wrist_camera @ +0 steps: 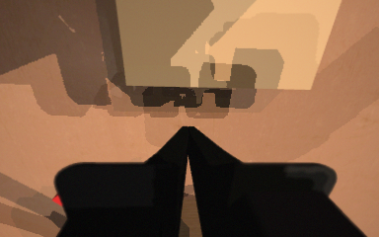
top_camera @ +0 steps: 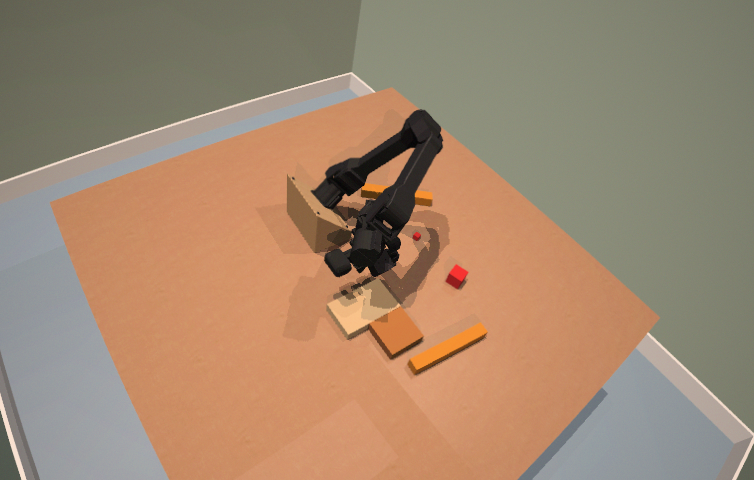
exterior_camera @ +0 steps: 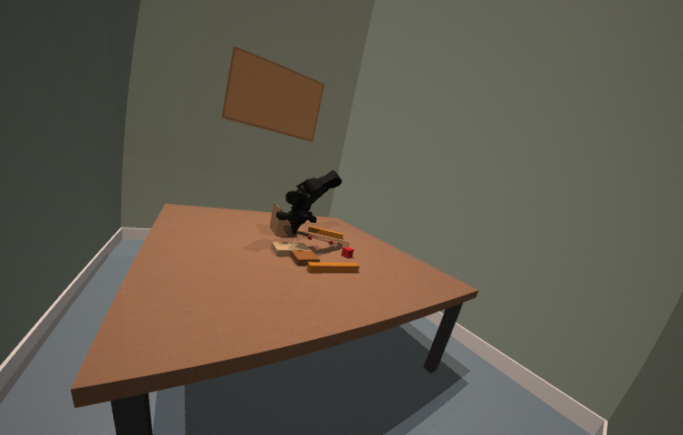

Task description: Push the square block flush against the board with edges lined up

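Observation:
The square block, orange-brown (top_camera: 396,334) (exterior_camera: 304,257), lies flat with one whole side against a long side of the cream board (top_camera: 348,312) (exterior_camera: 281,248) (wrist_camera: 295,69). No gap shows between them in the top view. Their right-hand edges look in line there, at the board's right corner. The block is not seen in the wrist view. My gripper (exterior_camera: 294,232) (wrist_camera: 188,131) is shut and empty, above the table on the arm-base side of the board, apart from it. Its fingertips are hidden under the arm in the top view. Shadows cover part of the board.
An orange bar (top_camera: 448,348) (exterior_camera: 332,267) lies beyond the block, another (top_camera: 373,191) (exterior_camera: 325,232) behind the arm. A red cube (top_camera: 457,276) (exterior_camera: 347,252) lies to the right. A smaller red cube (top_camera: 416,236) lies nearer the arm. A beige angled panel (top_camera: 304,208) stands by the arm base.

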Motion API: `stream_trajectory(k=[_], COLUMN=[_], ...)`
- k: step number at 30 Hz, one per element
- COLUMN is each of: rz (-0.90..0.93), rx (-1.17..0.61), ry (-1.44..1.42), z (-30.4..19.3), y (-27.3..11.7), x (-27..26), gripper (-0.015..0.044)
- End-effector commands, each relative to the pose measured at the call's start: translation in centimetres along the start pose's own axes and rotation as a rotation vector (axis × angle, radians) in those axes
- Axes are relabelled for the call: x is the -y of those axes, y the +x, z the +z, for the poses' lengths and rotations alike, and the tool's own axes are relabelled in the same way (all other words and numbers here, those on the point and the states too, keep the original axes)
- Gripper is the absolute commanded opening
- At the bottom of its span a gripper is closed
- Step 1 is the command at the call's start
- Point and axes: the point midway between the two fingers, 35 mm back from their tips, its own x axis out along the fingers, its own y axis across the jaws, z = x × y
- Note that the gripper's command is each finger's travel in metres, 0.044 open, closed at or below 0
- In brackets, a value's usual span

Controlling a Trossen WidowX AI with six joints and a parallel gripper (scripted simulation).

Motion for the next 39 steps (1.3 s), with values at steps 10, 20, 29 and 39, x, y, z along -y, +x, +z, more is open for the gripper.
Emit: stream_trajectory(k=[10,20,29,39], rz=[0.009,0.008,0.008,0.008], rx=[-0.01,-0.009,-0.009,-0.009], ry=[-0.01,-0.01,-0.011,-0.011], z=[-0.3,0.8,1.8,1.9], y=[5.5,5.5,5.6,5.6], x=[-0.1,-0.1,-0.1,-0.1], gripper=[0.0,0.0,0.0,0.0])
